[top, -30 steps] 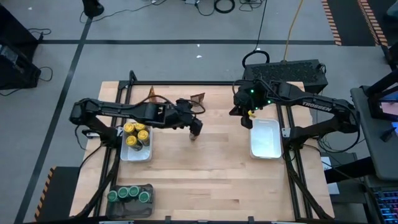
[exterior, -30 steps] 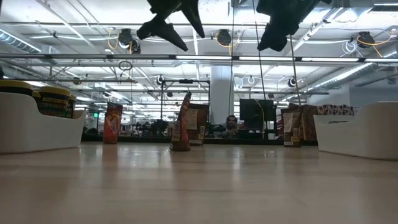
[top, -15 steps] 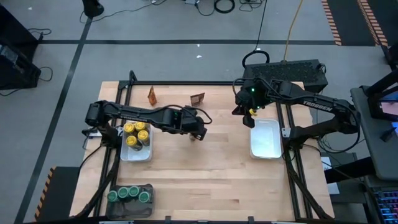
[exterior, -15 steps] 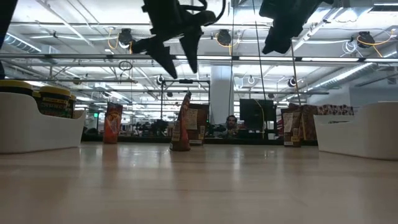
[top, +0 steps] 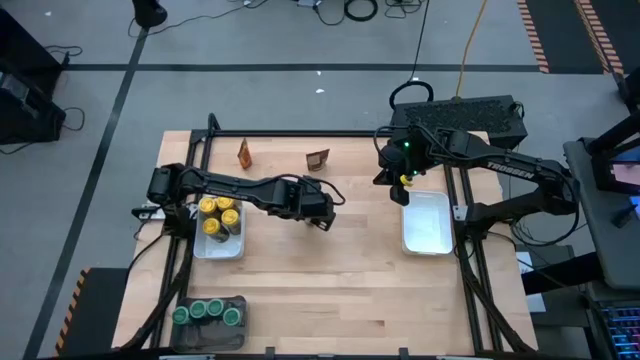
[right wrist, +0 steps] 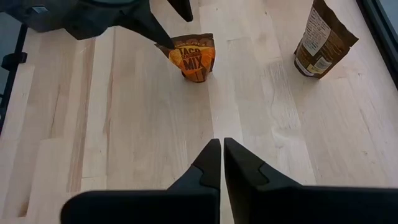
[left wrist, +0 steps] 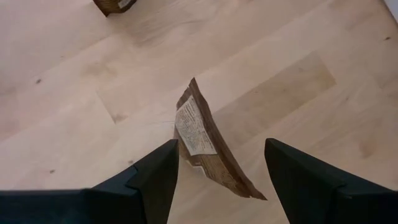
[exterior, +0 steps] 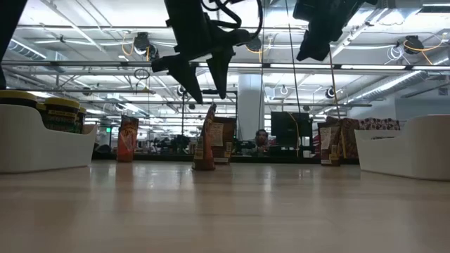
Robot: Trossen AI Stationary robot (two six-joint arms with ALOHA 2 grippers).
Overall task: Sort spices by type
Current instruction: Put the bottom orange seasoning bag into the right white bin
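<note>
A brown-orange "Taco Mix" packet (left wrist: 200,138) stands upright on its bottom edge near the table's middle (right wrist: 193,59). My left gripper (left wrist: 222,146) hangs open just above it, pointing down, one finger on each side and clear of the packet (exterior: 209,97). Two more packets (top: 244,154) (top: 318,159) stand near the far edge. Yellow-lidded jars (top: 218,215) sit in the left white tray. Green-lidded jars (top: 208,312) sit in the dark tray. My right gripper (right wrist: 221,146) is shut and empty, raised beside the right white tray (top: 398,190).
The left white tray (top: 232,250) lies by the table's left edge, and the dark grey tray (top: 240,302) sits at the near left corner. The right white tray (top: 427,225) holds nothing. Bare wood spreads across the table's middle and near side.
My left arm has stretched toward the table's right, and its gripper has come down over the middle packet, turning from a slant until its fingers point more steeply down. The packet has stayed put.
</note>
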